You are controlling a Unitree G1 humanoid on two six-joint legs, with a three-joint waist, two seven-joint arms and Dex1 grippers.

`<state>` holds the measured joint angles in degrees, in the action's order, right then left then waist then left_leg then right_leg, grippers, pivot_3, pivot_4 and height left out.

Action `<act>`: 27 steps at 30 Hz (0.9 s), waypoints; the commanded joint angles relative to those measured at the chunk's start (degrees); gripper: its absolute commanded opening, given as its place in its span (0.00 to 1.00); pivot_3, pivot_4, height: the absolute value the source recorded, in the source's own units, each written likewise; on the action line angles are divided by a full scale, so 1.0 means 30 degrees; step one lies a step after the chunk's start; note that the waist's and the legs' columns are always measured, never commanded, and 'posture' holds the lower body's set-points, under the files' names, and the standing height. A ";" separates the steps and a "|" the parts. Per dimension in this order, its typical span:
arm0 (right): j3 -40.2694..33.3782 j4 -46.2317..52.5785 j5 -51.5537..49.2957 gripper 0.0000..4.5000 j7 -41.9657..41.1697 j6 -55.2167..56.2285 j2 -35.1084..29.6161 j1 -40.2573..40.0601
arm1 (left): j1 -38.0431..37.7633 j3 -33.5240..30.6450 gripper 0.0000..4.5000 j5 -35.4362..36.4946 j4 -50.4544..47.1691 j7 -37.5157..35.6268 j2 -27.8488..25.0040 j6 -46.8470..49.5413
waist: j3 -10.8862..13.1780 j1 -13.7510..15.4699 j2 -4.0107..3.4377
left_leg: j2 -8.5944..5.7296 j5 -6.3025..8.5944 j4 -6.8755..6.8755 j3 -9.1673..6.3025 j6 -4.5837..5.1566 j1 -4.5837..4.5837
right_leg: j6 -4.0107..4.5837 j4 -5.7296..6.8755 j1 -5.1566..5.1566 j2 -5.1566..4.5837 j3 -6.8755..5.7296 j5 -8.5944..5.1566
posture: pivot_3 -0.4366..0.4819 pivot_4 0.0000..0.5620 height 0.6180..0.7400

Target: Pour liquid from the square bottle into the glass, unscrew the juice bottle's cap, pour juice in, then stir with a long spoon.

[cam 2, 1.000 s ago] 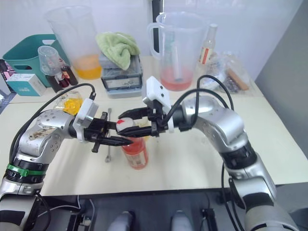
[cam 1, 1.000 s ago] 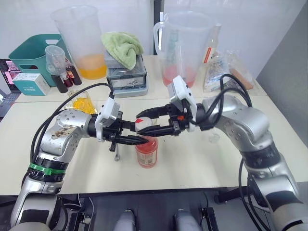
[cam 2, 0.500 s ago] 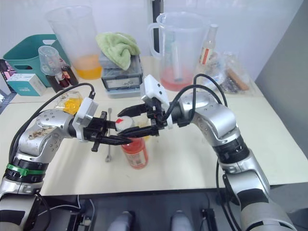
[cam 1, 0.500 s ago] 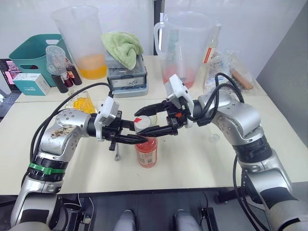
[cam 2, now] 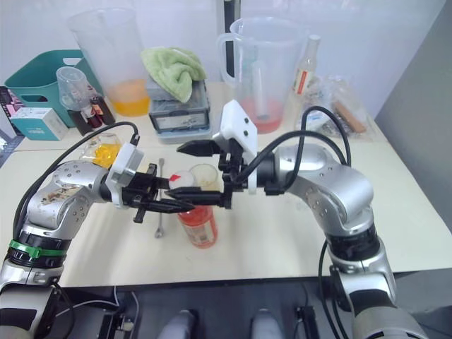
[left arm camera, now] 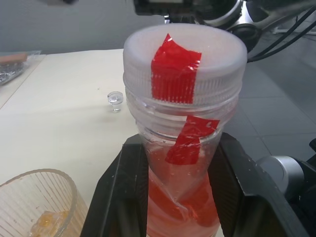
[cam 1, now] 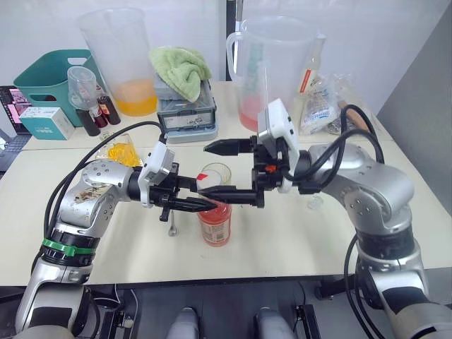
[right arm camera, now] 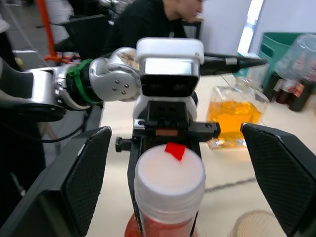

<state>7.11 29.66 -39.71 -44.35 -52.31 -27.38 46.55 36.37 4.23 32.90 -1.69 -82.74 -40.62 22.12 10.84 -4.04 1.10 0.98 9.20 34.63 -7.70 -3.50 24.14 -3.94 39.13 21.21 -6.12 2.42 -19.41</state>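
The juice bottle (cam 1: 214,223) stands upright on the table, with my left gripper (cam 1: 192,203) shut on its neck (left arm camera: 180,148). The white cap (left arm camera: 184,44) with a red mark sits on the bottle's top. My right gripper (cam 1: 224,169) is open wide; in the right wrist view its fingers (right arm camera: 84,170) stand well apart on either side of the cap (right arm camera: 169,175) without touching it. The glass (cam 2: 203,174), with a little orange liquid, stands just behind the bottle. The square bottle (cam 1: 123,152) of orange liquid is at the left. The long spoon (cam 2: 159,205) lies under my left gripper.
Two big pitchers (cam 1: 119,60) (cam 1: 272,67), a green towel (cam 1: 180,67) on a grey box, a teal basket (cam 1: 49,78) and plastic packets (cam 1: 332,99) line the back. A small clear cap (cam 1: 314,203) lies on the table at the right. A person (right arm camera: 153,24) sits beyond the table.
My right gripper, closed around the cap before, has spread wide and drawn back a little to the right. The cap stays on the bottle. My left gripper has held still.
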 commanded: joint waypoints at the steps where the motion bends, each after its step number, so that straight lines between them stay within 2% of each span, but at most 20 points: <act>1: -0.0416 0.2829 -0.0073 0.99 0.3327 -0.1685 0.0457 -0.0656 | -0.0149 0.0200 0.30 -0.0337 0.0071 -0.0207 -0.0192 0.0179 | 0.0000 -0.0013 0.0000 | 0.0000 0.0000 0.0002 0.0000 0.0000 -0.0001 | 0.0000 0.0003 0.0000 -0.0001 0.0001 0.0000 | 0.48 0.27 1.00; 5: -0.0501 0.4116 -0.0095 0.99 0.6039 -0.3316 0.1257 -0.1364 | -0.0101 0.0171 0.30 -0.0322 0.0103 -0.0149 -0.0153 0.0185 | 0.0000 0.0003 0.0000 | 0.0000 0.0000 0.0003 0.0000 0.0000 -0.0001 | 0.0000 0.0006 0.0004 0.0000 0.0002 0.0000 | 0.48 0.27 1.00; 9: -0.0488 0.4707 -0.0319 0.99 0.7334 -0.4331 0.1639 -0.1504 | -0.0114 0.0218 0.30 -0.0272 0.0091 -0.0252 -0.0164 0.0228 | 0.0000 -0.0002 -0.0001 | -0.0001 0.0000 0.0003 0.0000 0.0000 -0.0001 | 0.0001 0.0005 0.0003 0.0000 0.0004 0.0000 | 0.48 0.27 1.00; 26: -0.1028 0.5080 -0.1304 0.99 0.8883 -0.5184 0.2096 -0.1476 | 0.0060 0.0430 0.30 -0.0252 0.0091 -0.0375 -0.0068 0.0339 | 0.0000 0.0004 0.0000 | 0.0000 0.0000 -0.0002 0.0001 0.0001 -0.0003 | 0.0001 0.0003 0.0004 0.0000 0.0004 0.0000 | 0.48 0.27 1.00; 27: -0.1046 0.5067 -0.1377 0.94 0.8929 -0.5164 0.2096 -0.1502 | 0.0076 0.0439 0.30 -0.0269 0.0093 -0.0381 -0.0079 0.0333 | 0.0000 0.0005 0.0000 | -0.0001 0.0000 -0.0002 0.0000 0.0001 -0.0002 | 0.0000 0.0003 0.0005 -0.0001 0.0004 0.0000 | 0.48 0.27 1.00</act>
<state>5.71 42.96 -43.16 -17.96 -68.58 -21.40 41.79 36.79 4.58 32.82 -1.50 -82.78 -40.53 22.37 10.84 -4.02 1.10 0.97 9.21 34.62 -7.70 -3.50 24.13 -3.94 39.14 21.22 -6.12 2.44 -19.41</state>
